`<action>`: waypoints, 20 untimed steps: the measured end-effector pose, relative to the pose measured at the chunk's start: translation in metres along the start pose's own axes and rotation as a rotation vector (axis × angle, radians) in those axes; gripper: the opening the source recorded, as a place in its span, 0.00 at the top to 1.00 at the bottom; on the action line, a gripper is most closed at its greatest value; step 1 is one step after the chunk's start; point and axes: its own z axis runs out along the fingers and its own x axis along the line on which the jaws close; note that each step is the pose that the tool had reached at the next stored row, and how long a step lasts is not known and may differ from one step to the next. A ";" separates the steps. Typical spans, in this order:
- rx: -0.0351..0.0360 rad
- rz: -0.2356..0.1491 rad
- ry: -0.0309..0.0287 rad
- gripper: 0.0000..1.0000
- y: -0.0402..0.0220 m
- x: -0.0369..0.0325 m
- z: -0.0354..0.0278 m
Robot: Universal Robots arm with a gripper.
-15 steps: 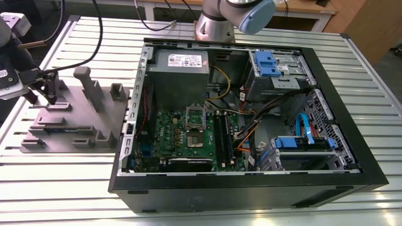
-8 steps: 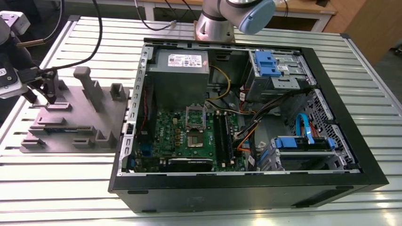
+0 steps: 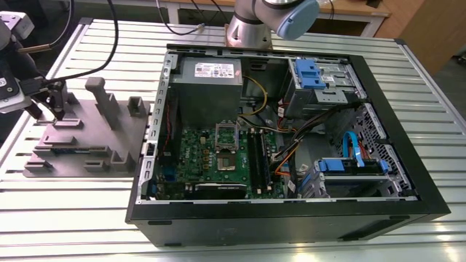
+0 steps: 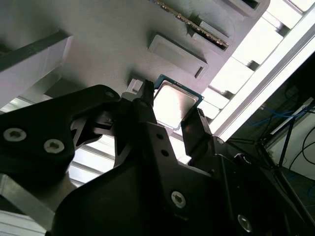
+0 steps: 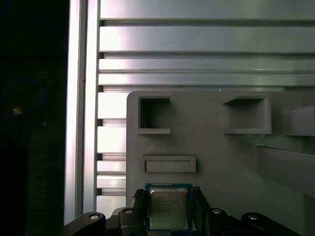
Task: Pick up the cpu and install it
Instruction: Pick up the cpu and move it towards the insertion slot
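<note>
step: cpu grasped and lifted (my judgement) | pincer [image 5: 169,197] narrowed onto cpu [image 5: 168,210], jaws against two opposite edges | cpu in the air above grey tray [image 5: 221,162] on counter [image 3: 87,218], well apart from case [image 3: 291,221] | next move needs firm, level hold

The cpu [image 5: 168,207] has a glossy silvery metal top. The tray [image 5: 221,162] is matt grey plastic. The surface [image 5: 197,64] is ribbed, shiny bare metal. The case [image 3: 291,224] is matt black outside.

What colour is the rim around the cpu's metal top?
The cpu has a teal-green rim; it shows clearest in the first wrist view.
</note>
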 end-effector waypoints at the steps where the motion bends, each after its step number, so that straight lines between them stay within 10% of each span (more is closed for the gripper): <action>1: 0.0000 0.000 -0.0001 0.53 0.0000 0.0000 -0.0003; 12: 0.0000 0.000 0.0000 0.53 0.0003 0.0001 -0.0060; 20: 0.0000 0.000 0.0001 0.53 0.0012 0.0002 -0.0214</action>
